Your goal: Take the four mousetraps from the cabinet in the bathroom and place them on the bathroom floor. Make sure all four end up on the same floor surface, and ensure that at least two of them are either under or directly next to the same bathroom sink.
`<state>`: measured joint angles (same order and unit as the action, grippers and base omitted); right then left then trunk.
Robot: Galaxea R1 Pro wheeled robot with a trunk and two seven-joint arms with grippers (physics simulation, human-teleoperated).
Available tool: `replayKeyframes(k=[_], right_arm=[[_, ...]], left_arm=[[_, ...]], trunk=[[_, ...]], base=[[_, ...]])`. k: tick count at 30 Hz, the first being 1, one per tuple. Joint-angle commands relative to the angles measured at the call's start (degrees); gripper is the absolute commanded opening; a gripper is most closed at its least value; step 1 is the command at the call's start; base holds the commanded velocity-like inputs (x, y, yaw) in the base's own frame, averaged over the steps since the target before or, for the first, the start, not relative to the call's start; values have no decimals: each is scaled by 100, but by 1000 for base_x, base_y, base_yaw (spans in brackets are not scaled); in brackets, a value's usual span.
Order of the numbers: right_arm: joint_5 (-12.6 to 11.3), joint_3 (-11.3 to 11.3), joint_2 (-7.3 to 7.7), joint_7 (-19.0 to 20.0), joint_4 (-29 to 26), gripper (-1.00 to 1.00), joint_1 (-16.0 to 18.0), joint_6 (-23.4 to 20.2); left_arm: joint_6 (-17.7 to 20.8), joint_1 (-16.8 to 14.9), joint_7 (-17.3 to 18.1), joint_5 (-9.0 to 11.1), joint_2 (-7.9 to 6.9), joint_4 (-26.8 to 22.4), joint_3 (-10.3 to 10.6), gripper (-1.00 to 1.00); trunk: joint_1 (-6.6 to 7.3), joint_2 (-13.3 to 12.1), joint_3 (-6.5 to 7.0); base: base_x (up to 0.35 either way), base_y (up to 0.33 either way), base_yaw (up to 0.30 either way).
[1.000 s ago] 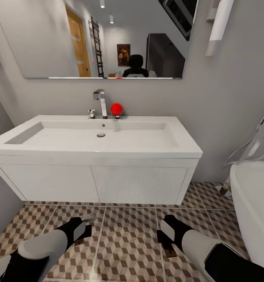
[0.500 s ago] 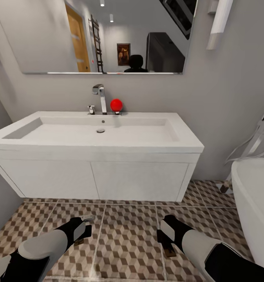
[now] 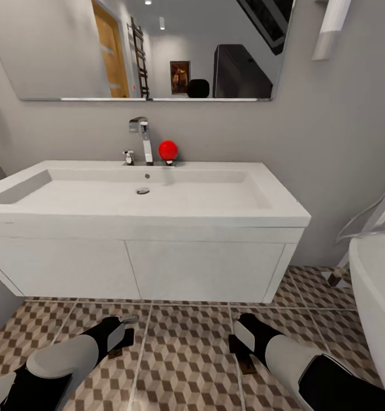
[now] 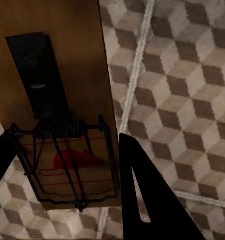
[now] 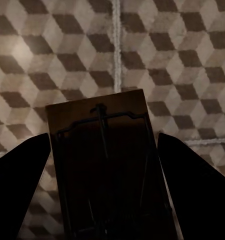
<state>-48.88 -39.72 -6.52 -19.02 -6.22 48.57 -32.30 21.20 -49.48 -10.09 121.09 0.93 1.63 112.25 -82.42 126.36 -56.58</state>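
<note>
Item: two mousetraps, one carried in each gripper, recorded in front of the bathroom sink [image 3: 141,228].

Left gripper [image 3: 119,335]: a wooden mousetrap [image 4: 62,115] with a black wire spring frame was seen between the dark fingers [image 4: 142,200], apparently pinched. It was held above the bathroom floor [image 3: 187,354].

Right gripper [image 3: 242,349]: a second, darker mousetrap [image 5: 110,170] was seen between the spread-looking dark fingers [image 5: 192,190], apparently gripped at its edges. It too was held over the tiles, not laid on them.

Location: both traps were held low, just in front of the white wall-hung unit, with a bathtub [image 3: 381,302] at the robot's right. A faucet [image 3: 141,140] and a red ball [image 3: 168,150] were noted on the basin's back ledge.

Risks, as judged: a trap let go from height could bounce or slide away from the sink; a release too far forward of the unit might not count as next to it; the tub rim could be struck by the right arm during lowering.

Markings: a red printed emblem [image 4: 75,160] with lines beneath was noted on the left trap; no lettering could be read. No brand was legible elsewhere.
</note>
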Motion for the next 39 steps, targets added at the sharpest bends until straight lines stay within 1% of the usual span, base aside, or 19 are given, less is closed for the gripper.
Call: replayKeyframes(k=[1, 11, 13, 18, 31, 32, 34, 35, 36, 37, 38, 39], right_arm=[[-60, -44, 2, -41, -11, -100, 2, -22], [-60, -44, -6, -41, -11, -100, -3, -15], [-60, -44, -7, -41, -11, -100, -4, 41], [-60, -52, -22, -41, -9, -100, -6, 178], [-60, -47, -23, -41, -4, -100, -6, 194], [-60, -45, -20, -41, -3, -100, -7, 231], [-60, -48, -21, -44, 1, -100, -15, 510], [-3, -50, -29, -44, 8, -100, -22, 738], [102, -51, -44, -43, 11, -100, -32, 859], [368, -52, -84, -42, 10, -100, -89, 1014], [771, -49, -117, -35, 8, -100, -180, 1206], [909, -47, -128, -11, 7, -100, -206, 1296]], left_arm=[[27, -1, 0, 38, 4, 5, 54, -100], [25, -1, 6, 32, 16, -8, 60, -100], [25, 0, 7, 30, 40, -18, 59, -100], [25, -1, 7, 26, 41, -22, 60, -100], [48, -1, -20, 29, 57, -23, 54, -100], [50, -1, -24, 32, 57, -18, 53, -100], [51, 0, -27, 36, 59, -18, 52, -100], [51, -1, -27, 37, 66, -20, 44, -100], [51, -1, -28, 35, 69, -21, 40, -100], [51, -1, -28, 32, 75, -22, 37, -100], [51, -2, -28, 30, 80, -22, 35, -100], [49, -1, -28, 30, 81, -22, 34, -100]], trunk=[[-25, 44, -23], [-245, 445, -203], [-289, 525, -239], [-398, 725, -329], [-684, 1247, -562], [-706, 1287, -580], [-750, 1367, -616], [-772, 1407, -634], [-794, 1447, -652], [-816, 1487, -670], [-838, 1527, -688], [-860, 1568, -706]], base=[[213, 0, 0], [22, 0, 0], [0, 0, 0], [0, 0, 0], [0, 0, 0], [0, 0, 0], [0, 0, 0], [0, 0, 0], [0, 0, 0], [0, 0, 0], [0, 0, 0], [0, 0, 0]])
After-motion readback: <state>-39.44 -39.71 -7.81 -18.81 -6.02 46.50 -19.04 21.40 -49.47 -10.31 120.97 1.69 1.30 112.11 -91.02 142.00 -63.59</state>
